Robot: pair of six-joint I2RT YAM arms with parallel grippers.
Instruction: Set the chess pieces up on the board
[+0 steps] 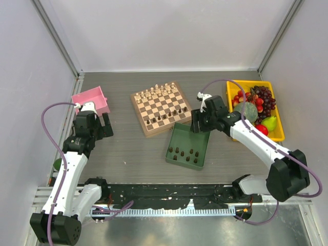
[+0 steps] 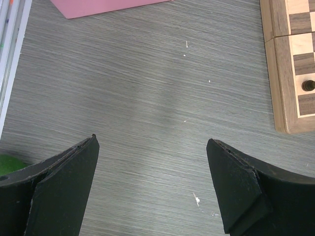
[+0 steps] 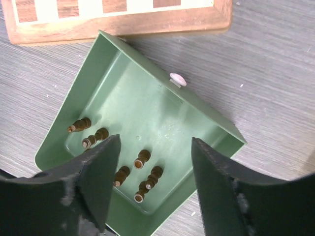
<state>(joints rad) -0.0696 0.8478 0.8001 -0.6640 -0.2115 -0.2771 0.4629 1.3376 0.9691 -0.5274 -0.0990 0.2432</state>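
The board (image 1: pixel 160 107) lies mid-table, with a few dark chess pieces (image 1: pixel 177 111) standing along its near rows. Several more dark pieces (image 3: pixel 142 158) stand upright in the green tray (image 1: pixel 200 134) just in front of it. My right gripper (image 3: pixel 155 142) hovers open over the tray's far end, at the board's near right corner (image 1: pixel 197 125), with nothing between its fingers. My left gripper (image 2: pixel 152 142) stands wide open over bare table left of the board (image 2: pixel 288 64), where one dark pawn (image 2: pixel 308 84) shows, and sits near the pink tray (image 1: pixel 105 129).
Cream chessmen (image 1: pixel 156 92) fill the board's far rows. A pink tray (image 1: pixel 92 101) sits at the left, and a yellow bin of fruit (image 1: pixel 279 130) at the right. A small white knob (image 3: pixel 177 79) rests on the green tray's rim. Something green (image 2: pixel 10 162) lies at the table's left edge.
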